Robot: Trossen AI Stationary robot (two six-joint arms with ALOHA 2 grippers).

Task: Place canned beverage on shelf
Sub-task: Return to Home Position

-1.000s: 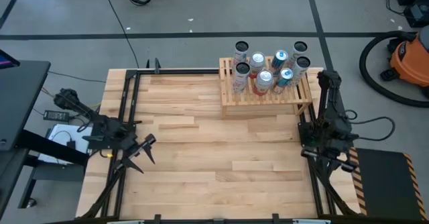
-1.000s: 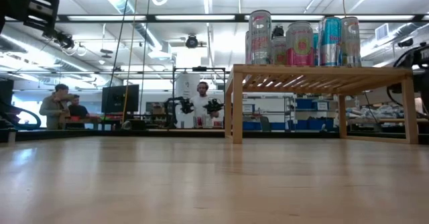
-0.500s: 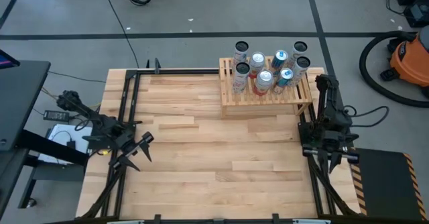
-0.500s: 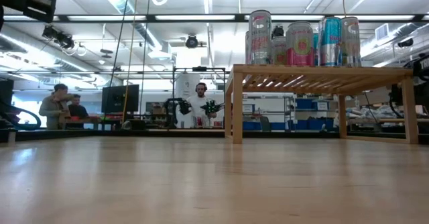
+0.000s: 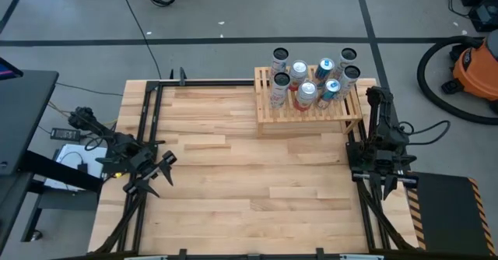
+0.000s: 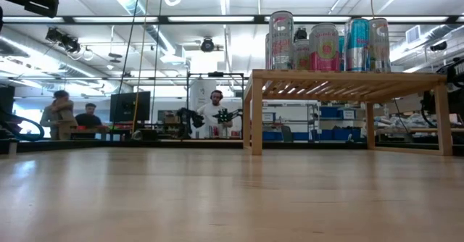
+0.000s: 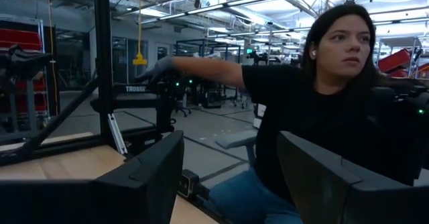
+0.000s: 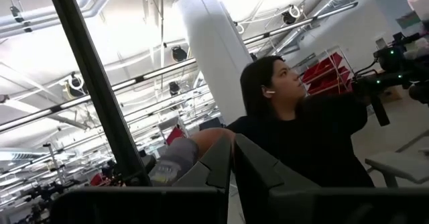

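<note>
**A:** Where do we stand on the job?

**B:** We log the low, light-wood slatted shelf [image 5: 345,110] at the far right of the pale plank table [image 5: 233,190]. A cluster of tall drink cans [image 5: 306,91], white-pink and blue-silver, stands upright on its slats. The low view shows the same: the shelf [image 6: 348,76] carries the cans [image 6: 324,46] in a tight group. We find no can loose on the table and none in either gripper. Our reading is that the placing is done and only parking the arms is left.

**A:** And the arms?

**B:** The left gripper [image 5: 158,173] is at the table's left edge, by the frame rail, well apart from the shelf. Its wrist view shows the two dark fingers [image 7: 141,184] spread wide with nothing between them. The right gripper [image 5: 387,188] is at the right edge, its arm folded over its base. The arm's elbow is beside the shelf's right end and does not touch it. Its fingers [image 8: 214,163] are drawn together with only a thin slit between them, and they hold nothing.

**A:** Anything near the work?

**B:** Both wrist views look off the table into the room. A person in a dark top [image 7: 315,117] sits there with one arm stretched out, away from the cans. We judge both arms at or near rest, but we cannot tell whether either is fully home.
</note>
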